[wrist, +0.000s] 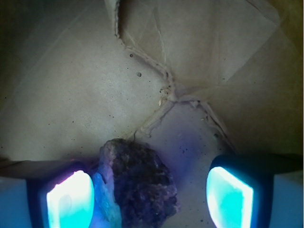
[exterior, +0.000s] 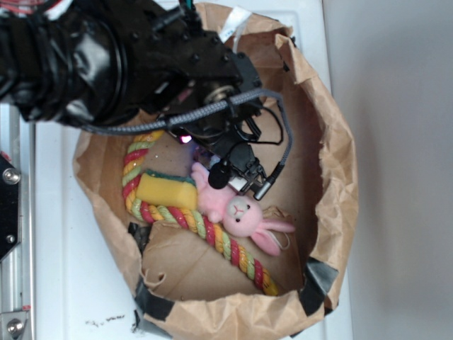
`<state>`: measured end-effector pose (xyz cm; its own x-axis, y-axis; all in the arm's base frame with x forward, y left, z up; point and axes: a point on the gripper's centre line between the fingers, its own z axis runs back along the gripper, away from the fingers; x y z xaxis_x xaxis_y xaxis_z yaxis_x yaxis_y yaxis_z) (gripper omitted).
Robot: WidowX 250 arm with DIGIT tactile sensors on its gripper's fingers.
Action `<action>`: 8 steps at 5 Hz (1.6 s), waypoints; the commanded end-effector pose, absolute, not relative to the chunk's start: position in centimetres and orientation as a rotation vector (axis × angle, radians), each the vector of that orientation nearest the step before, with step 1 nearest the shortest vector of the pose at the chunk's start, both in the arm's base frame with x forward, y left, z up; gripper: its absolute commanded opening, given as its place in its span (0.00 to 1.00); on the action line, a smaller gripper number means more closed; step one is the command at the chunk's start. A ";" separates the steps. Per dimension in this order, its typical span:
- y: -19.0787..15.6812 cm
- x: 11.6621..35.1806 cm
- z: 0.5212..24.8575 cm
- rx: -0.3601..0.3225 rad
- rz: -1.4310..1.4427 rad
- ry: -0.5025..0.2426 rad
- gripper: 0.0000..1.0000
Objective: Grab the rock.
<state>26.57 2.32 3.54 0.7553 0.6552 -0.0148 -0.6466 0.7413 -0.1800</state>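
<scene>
One rock (wrist: pixel 137 183) between open hand (wrist: pixel 149 194) fingers, touching one, paper bag (wrist: pixel 71 85) floor.

Rock (wrist: pixel 140 183): rough, matt, grainy stone. Bag (exterior: pixel 333 177): creased matt brown paper, torn seams, black tape at near corners. Bunny (exterior: pixel 244 216): soft pink plush cloth. Rope (exterior: pixel 212 234): twisted multicolour cord. Sponge (exterior: pixel 166 190): porous yellow foam. Gripper (wrist: pixel 149 199): glowing smooth pads (wrist: pixel 71 199), black glossy plastic arm.
</scene>
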 end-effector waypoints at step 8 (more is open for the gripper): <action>0.2 30.2 2.7 -0.260 0.756 -0.148 0.00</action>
<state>29.77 0.20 2.20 0.7115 0.7025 0.0187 -0.6732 0.6890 -0.2686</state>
